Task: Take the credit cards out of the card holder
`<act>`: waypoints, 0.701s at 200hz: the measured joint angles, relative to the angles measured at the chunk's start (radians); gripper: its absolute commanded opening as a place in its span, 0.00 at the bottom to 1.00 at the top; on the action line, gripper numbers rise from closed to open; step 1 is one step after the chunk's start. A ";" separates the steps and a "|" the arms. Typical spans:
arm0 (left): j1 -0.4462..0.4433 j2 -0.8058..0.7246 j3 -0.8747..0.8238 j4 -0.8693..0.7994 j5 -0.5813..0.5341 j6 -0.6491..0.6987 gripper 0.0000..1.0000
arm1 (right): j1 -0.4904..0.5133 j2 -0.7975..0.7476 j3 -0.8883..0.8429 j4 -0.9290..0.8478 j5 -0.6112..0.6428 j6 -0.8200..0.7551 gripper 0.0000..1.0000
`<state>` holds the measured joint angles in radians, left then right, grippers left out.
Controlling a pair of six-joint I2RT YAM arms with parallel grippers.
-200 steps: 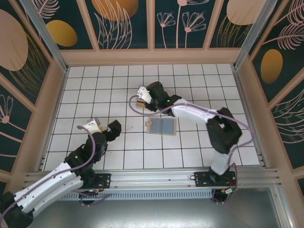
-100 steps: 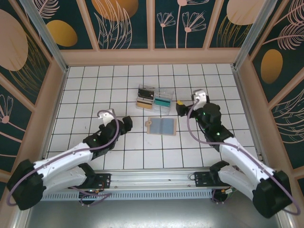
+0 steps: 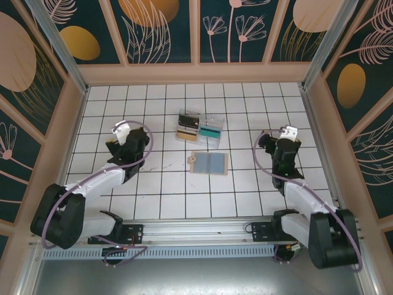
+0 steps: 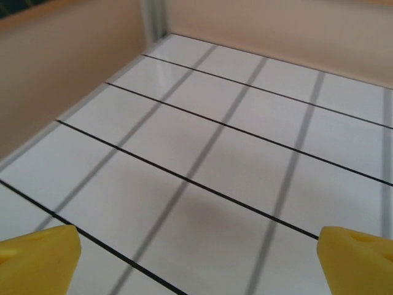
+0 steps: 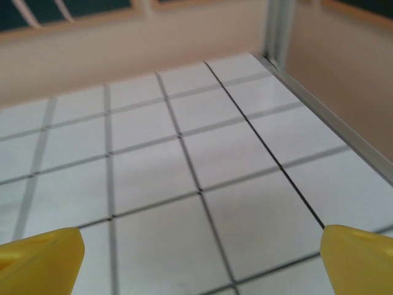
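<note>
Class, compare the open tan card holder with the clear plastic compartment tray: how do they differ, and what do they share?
The tan folding card holder is opaque, blue-grey inside; the clear plastic compartment tray is see-through. The tray holds dark, gold and teal cards; the holder shows none plainly. The tray lies beyond the holder. Both rest flat on white tiles.

**One high view, two low ones**

The top external camera hangs high behind the near edge, facing down and forward over the whole tiled table and its walls. The left wrist camera sits low and close over the tiles, looking past the left pincer toward the far-left corner post. The right wrist camera, equally low, looks past the right pincer toward the far-right corner post. Each wrist view shares its corner tiles with the overhead view.
</note>
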<state>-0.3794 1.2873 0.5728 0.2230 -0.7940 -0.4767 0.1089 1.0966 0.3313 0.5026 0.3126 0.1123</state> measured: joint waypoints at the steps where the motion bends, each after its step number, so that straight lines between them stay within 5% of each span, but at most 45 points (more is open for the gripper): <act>1: 0.004 0.001 -0.001 0.002 0.000 0.002 0.99 | -0.002 0.005 0.000 0.003 0.000 0.000 0.99; 74: 0.209 0.209 -0.044 0.340 0.012 0.203 0.99 | -0.113 0.307 0.010 0.284 -0.081 -0.003 0.99; 140: 0.318 0.203 -0.252 0.724 0.200 0.286 0.99 | -0.163 0.377 -0.016 0.476 -0.258 -0.043 0.99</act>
<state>-0.0616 1.4902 0.3206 0.9474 -0.5945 -0.1909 -0.0544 1.4738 0.3149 0.9791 0.0544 0.0689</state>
